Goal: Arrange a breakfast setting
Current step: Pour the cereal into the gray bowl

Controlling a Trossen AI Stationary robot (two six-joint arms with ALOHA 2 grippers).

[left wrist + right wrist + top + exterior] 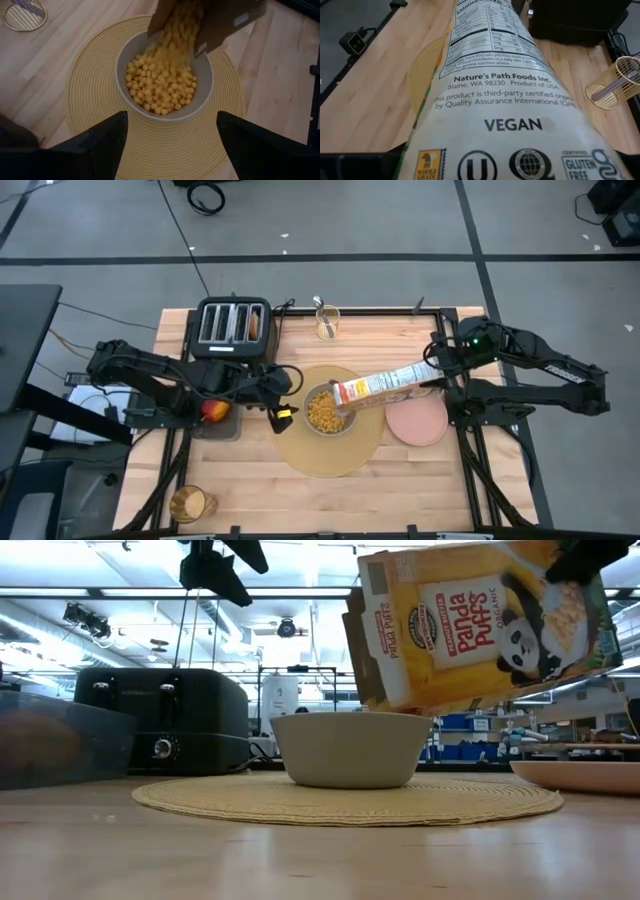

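Note:
A white bowl (325, 410) holding yellow puffs stands mid-table on the round tan placemat (330, 448). Above it a yellow cereal box (385, 388) is tipped, with its open top over the bowl, and puffs fall from it (175, 45). My right gripper (438, 380) is shut on the box. My left gripper (170, 150) hangs open above the placemat, left of the bowl, touching nothing. A pink plate (417, 420) lies right of the placemat. A red apple (213, 410) sits in a grey tray at the left. An amber glass (190, 503) stands at the near left. My right gripper holds the cereal box by its bottom end (428, 378), coming from the table's right and slanting down along the box. The box hides the fingers in the wrist view. It is lifted clear and tilted, its open top (365, 650) lowest, just over the bowl's rim.
A black four-slot toaster (233, 325) stands at the far left. A wire holder (327, 320) stands at the far edge, behind the placemat. Bare wood lies in front of the placemat toward the near edge.

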